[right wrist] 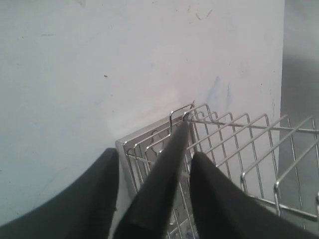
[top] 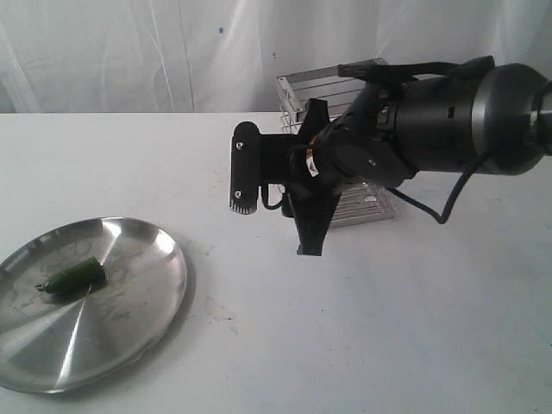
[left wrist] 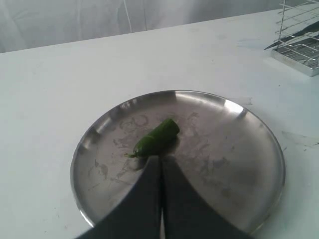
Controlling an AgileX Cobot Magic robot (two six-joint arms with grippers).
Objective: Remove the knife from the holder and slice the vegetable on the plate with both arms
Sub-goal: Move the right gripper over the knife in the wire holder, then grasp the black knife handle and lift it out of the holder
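While the right gripper (right wrist: 154,155) straddles the knife (right wrist: 159,184) in the holder (right wrist: 219,129), its jaws aren't clamped. There's a sliver of light on each side of the black shaft, so it's released and nothing is gripped yet. The knife is inside the holder, its far end against the wire at the holder's rim. I can't tell whether the part between the jaws is handle or blade.

The left gripper (left wrist: 160,162) is pinched together and empty, well apart from the holder. It is held back from the plate (left wrist: 224,164), tips well away from the vegetable (left wrist: 157,137). The vegetable lies on the plate with no slices visible.

Risks from here, my read:
- The gaps are uneven, wider on one side. On closing, one finger lands first and shoves the knife against the holder's wires, giving a skewed grip.
- Pulling out at an angle could hook the knife under a holder bar. The holder looks light, so it could drag or tip.
- A thin shaft in a wide claw may pivot once it's clear of the holder, putting the edge at the wrong angle for cutting.
- The vegetable is round and the plate is slick, so it rolls if the left claw doesn't pin it.
- The left fingers may come close to the cut line, so the blade could strike them.
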